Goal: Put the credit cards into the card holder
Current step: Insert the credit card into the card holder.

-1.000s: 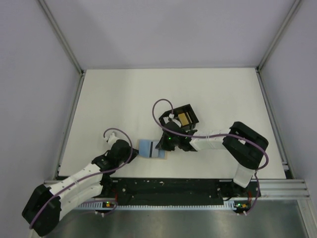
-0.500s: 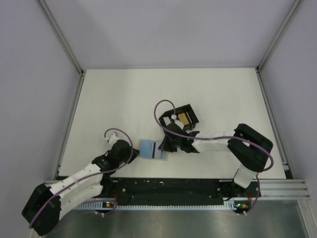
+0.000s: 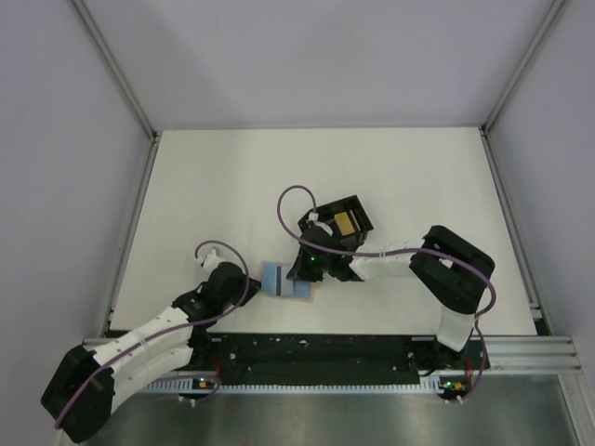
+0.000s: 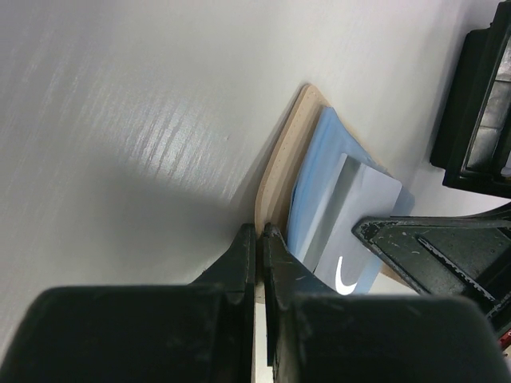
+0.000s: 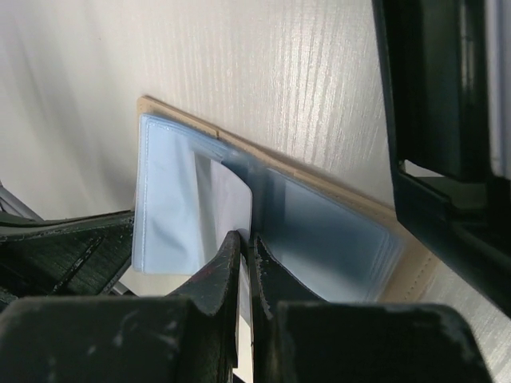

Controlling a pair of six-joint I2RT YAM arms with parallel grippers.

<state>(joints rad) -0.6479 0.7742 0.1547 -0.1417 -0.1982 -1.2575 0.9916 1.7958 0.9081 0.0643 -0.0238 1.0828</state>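
Note:
The card holder [image 3: 305,295] is a tan sleeve with light blue plastic pockets [image 4: 315,179], lying flat on the table near the front. My left gripper [image 4: 261,233] is shut on its tan left edge [image 4: 281,155]. My right gripper [image 5: 245,239] is shut on a pale grey credit card [image 5: 227,195] whose far end sits between the blue pockets [image 5: 327,239]. In the left wrist view this card [image 4: 351,239] shows a white swoosh mark. From above, the two grippers [image 3: 253,279] [image 3: 297,271] meet at the holder from left and right.
A black square open tray [image 3: 358,206] stands just behind and right of the holder, with a yellow-orange card [image 3: 345,222] in it. Its dark wall [image 5: 431,120] fills the right of the right wrist view. Metal rails frame the white table [image 3: 232,177].
My right gripper has shifted a little left over the holder with the pale card still in it. The left arm and the holder have stayed put.

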